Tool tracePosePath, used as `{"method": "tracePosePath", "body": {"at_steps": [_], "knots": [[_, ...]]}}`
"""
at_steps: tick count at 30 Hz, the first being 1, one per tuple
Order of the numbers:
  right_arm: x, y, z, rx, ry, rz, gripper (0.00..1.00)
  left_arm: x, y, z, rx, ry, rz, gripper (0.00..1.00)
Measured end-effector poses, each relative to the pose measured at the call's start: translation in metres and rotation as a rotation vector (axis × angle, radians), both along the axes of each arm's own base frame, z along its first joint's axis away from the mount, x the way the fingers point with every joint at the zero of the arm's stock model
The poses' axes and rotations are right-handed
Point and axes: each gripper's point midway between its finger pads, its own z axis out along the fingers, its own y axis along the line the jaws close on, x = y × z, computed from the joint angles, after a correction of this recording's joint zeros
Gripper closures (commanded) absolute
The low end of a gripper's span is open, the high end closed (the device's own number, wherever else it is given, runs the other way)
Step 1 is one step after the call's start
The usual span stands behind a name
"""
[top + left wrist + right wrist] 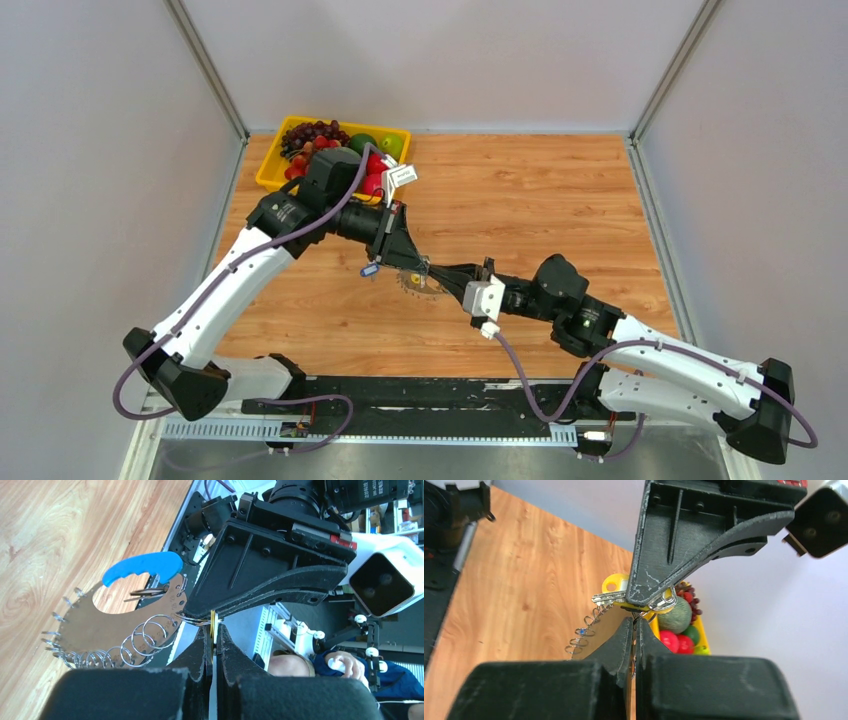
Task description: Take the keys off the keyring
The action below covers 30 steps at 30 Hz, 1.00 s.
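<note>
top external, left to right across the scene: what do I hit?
left arm elbow → yellow fruit tray → keyring → right wrist camera → right arm elbow

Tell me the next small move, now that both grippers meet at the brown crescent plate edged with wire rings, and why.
Probably open the right gripper and keep the left one closed: it looks shut on the yellow-tagged silver key at a corner of the brown crescent plate, while the right gripper has only just shut at the wire ring there.
</note>
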Motion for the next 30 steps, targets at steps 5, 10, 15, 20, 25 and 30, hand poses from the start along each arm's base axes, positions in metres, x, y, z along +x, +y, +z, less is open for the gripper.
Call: {"method": "tracePosePath", "body": {"at_steps": [5, 10, 15, 20, 25, 30], "knots": [[0.007, -0.003, -0.001, -0.04, -0.179, -0.019, 1.0, 0.006, -0.002, 0.0, -0.001, 0.028, 0.006, 1.0], [0.005, -0.009, -0.001, -0.014, -0.318, -0.028, 1.0, 0.008, -0.003, 0.003, -0.017, 0.054, 0.009, 1.0], [-0.002, -0.017, 0.015, 0.046, -0.404, -0.025, 1.0, 0.016, -0.001, 0.008, -0.058, 0.077, 0.023, 1.0], [-0.008, -0.016, 0.022, 0.06, -0.453, -0.001, 1.0, 0.018, 0.0, 0.005, -0.08, 0.112, 0.022, 1.0], [-0.015, -0.013, 0.024, 0.062, -0.475, 0.041, 0.72, 0.023, 0.0, 0.001, -0.085, 0.119, 0.036, 1.0], [-0.016, -0.012, 0.032, 0.069, -0.427, 0.051, 0.6, 0.028, -0.001, 0.002, -0.097, 0.105, 0.047, 1.0]]}}
